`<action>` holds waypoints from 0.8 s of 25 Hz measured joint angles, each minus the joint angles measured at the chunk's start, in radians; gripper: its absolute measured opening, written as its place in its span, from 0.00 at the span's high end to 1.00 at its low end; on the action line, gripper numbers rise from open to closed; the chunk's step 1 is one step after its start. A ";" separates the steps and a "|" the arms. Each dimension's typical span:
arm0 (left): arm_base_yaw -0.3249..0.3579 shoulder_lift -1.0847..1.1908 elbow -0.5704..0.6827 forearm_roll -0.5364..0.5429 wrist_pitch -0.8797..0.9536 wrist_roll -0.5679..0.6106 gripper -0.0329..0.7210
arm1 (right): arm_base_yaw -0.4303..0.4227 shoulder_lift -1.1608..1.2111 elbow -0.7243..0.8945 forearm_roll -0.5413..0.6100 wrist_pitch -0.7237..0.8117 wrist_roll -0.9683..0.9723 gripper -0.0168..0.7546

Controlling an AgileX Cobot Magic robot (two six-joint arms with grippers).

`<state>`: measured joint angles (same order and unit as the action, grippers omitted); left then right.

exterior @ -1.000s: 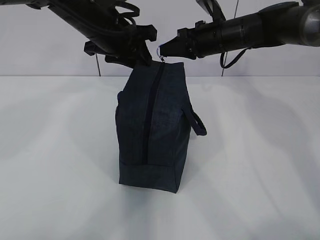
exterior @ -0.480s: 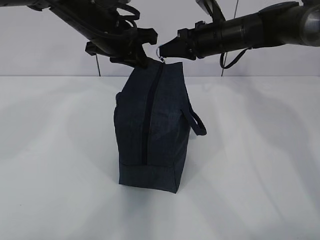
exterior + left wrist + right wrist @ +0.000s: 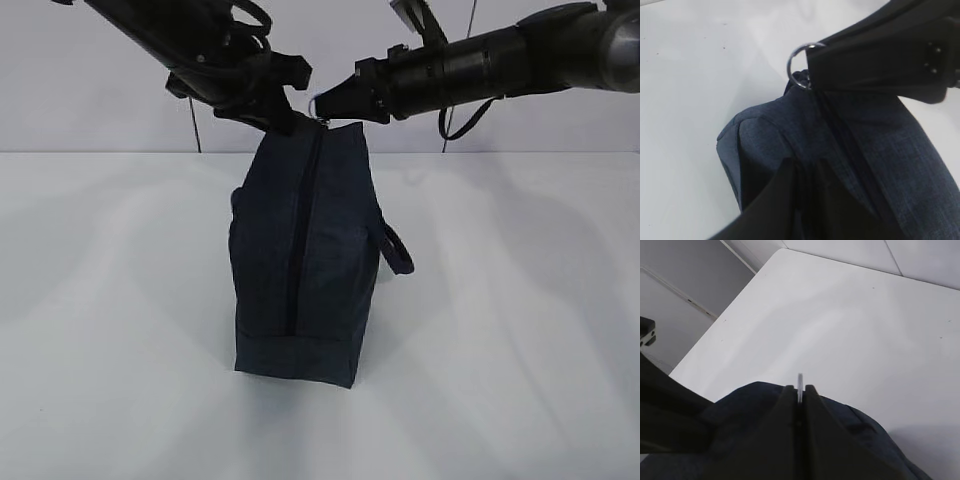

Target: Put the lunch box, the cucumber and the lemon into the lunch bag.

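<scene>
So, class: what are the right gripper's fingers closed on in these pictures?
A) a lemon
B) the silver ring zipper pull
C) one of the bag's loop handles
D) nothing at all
B: in the right wrist view the right gripper pinches the thin silver ring zipper pull edge-on between its fingertips, atop the lunch bag.

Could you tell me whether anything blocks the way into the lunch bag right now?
Yes: the lunch bag is zipped shut along its top. The right gripper pinches the silver ring pull; the left gripper grips the fabric.
</scene>
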<state>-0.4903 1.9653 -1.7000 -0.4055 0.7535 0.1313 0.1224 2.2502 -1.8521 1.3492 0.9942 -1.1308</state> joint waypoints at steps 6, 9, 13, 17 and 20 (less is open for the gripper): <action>0.000 -0.007 0.000 0.003 0.022 0.006 0.90 | -0.006 -0.009 -0.002 -0.002 0.006 0.000 0.95; 0.000 -0.011 0.000 0.003 0.024 0.016 0.90 | -0.013 -0.024 -0.002 -0.002 0.010 0.000 0.95; -0.014 -0.017 0.000 0.006 0.031 0.039 0.90 | -0.028 -0.039 -0.002 -0.002 0.010 0.000 0.95; -0.026 -0.025 0.000 0.006 0.031 0.045 0.90 | -0.041 -0.040 -0.002 -0.002 0.010 0.000 0.95; -0.035 -0.033 0.000 0.011 0.029 0.051 0.90 | -0.047 -0.040 -0.002 -0.003 0.008 0.000 0.95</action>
<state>-0.5256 1.9324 -1.7000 -0.3947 0.7824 0.1828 0.0753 2.2100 -1.8542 1.3461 1.0024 -1.1308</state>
